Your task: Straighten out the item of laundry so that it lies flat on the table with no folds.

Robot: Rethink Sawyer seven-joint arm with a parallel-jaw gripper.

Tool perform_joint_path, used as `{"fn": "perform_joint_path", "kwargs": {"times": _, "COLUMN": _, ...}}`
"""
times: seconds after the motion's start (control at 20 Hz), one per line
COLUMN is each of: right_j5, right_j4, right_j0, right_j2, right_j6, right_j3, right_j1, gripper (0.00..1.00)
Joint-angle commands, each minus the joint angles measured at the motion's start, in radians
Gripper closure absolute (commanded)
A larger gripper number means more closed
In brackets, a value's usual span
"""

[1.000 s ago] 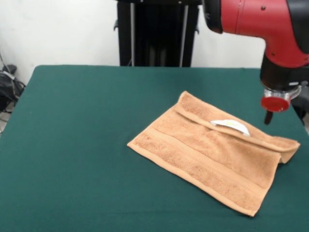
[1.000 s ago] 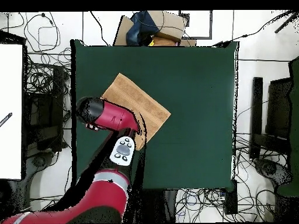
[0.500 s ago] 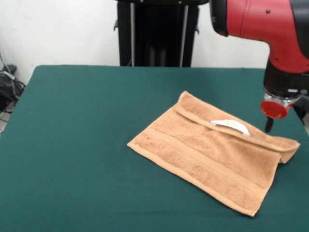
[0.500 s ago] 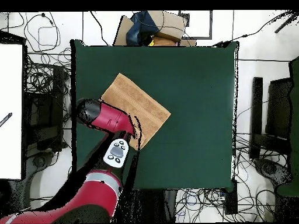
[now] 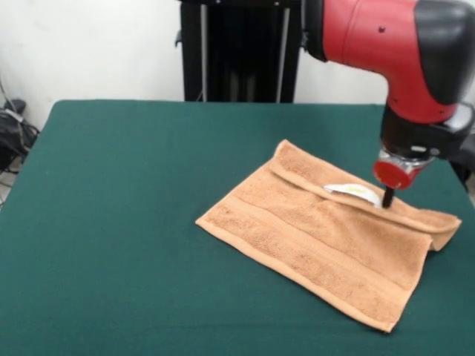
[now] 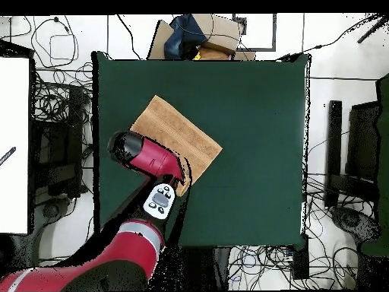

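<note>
The light orange-brown terry towel point(image 5: 326, 237) lies on the dark green felt-covered bench point(image 5: 126, 193), set at a slant, with its far long edge folded over onto itself as a narrow flap. A small white label point(image 5: 355, 193) shows at that fold. The end nearest the label is rumpled and doubled under. The red and black arm point(image 5: 386, 44) hangs over the flap, its pincer point(image 5: 387, 197) down beside the label; whether it is clenched or released cannot be told.

folded towel point(image 5: 326, 241), green table point(image 5: 119, 222), arm point(image 5: 386, 44) above
</note>
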Motion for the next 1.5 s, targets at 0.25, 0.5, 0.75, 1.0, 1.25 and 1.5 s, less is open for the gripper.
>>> {"fn": "perform_joint_path", "kwargs": {"times": 0.25, "right_j5": -0.143, "right_j4": 0.121, "right_j0": -0.033, "right_j2": -0.007, "right_j6": 0.272, "right_j3": 0.080, "right_j1": 0.060, "gripper": 0.00}}
{"fn": "perform_joint_path", "kwargs": {"times": 0.5, "right_j5": -0.094, "right_j4": 0.131, "right_j0": -0.027, "right_j2": -0.058, "right_j6": 0.322, "right_j3": -0.035, "right_j1": 0.144, "gripper": 0.00}}
{"fn": "perform_joint_path", "kwargs": {"times": 0.75, "right_j5": -0.064, "right_j4": 0.143, "right_j0": -0.028, "right_j2": -0.096, "right_j6": 0.347, "right_j3": -0.118, "right_j1": 0.208, "gripper": 0.00}}
{"fn": "perform_joint_path", "kwargs": {"times": 1.0, "right_j5": -0.056, "right_j4": 0.160, "right_j0": -0.045, "right_j2": -0.104, "right_j6": 0.333, "right_j3": -0.137, "right_j1": 0.222, "gripper": 0.00}}
{"fn": "perform_joint_path", "kwargs": {"times": 1.25, "right_j5": -0.035, "right_j4": 0.156, "right_j0": -0.053, "right_j2": -0.102, "right_j6": 0.289, "right_j3": -0.132, "right_j1": 0.220, "gripper": 0.00}}
{"fn": "perform_joint_path", "kwargs": {"times": 1.5, "right_j5": -0.045, "right_j4": 0.156, "right_j0": -0.074, "right_j2": -0.054, "right_j6": 0.201, "right_j3": -0.105, "right_j1": 0.200, "gripper": 0.00}}
